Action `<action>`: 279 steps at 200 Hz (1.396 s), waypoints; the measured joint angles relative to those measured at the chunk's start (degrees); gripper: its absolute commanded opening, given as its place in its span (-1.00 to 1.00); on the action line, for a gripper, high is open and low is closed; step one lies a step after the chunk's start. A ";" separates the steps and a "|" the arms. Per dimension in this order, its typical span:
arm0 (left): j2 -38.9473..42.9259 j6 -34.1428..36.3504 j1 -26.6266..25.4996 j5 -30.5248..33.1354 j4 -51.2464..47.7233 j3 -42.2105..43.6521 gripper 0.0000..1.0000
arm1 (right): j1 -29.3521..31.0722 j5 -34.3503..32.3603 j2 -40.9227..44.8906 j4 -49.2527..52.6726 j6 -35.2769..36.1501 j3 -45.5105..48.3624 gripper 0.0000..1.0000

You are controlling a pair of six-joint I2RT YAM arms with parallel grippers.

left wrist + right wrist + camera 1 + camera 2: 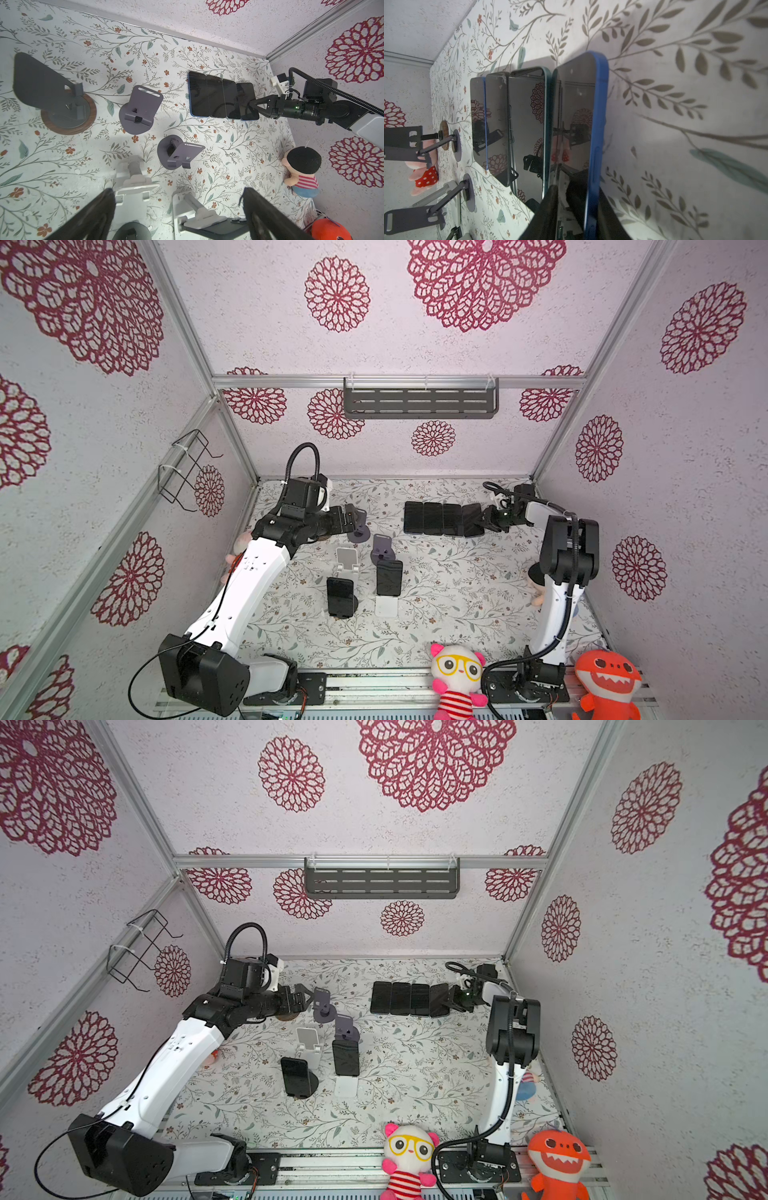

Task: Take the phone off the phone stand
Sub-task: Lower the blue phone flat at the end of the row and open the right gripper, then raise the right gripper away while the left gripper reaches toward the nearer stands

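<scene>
Four glossy black slab phones [442,518] lie edge to edge at 1 o'clock on the floral-print tabletop [457,614]. The right pincer [485,521] straddles the 3 o'clock edge of the blue-cased phone [598,116], which sits tilted against its neighbour. The jaws are opening and do not clamp it. Near 8 o'clock of centre, the first phone [340,596] leans on a round black stand [355,605] and the second phone [389,577] on a white flat-based stand [386,608]. The left pincer [306,999] stands wide apart beside an empty matte purple stand [323,1006].
</scene>
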State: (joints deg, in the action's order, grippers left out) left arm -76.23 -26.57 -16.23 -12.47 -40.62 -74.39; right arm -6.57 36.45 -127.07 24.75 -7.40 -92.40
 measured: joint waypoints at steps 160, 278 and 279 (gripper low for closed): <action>0.55 0.04 0.00 0.39 -0.04 0.31 0.99 | 0.37 -3.91 0.44 -2.51 -2.95 0.00 0.40; 0.00 0.52 0.00 0.04 -0.09 0.31 0.96 | 0.59 -9.97 2.60 -4.24 -5.01 0.96 0.98; 0.00 0.55 0.00 0.02 -0.09 0.31 0.95 | 0.59 -10.01 2.67 -4.28 -5.03 1.05 0.98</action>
State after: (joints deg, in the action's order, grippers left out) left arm -76.23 -26.02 -16.23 -12.45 -40.71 -74.08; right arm -5.98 26.44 -124.40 20.47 -12.43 -91.35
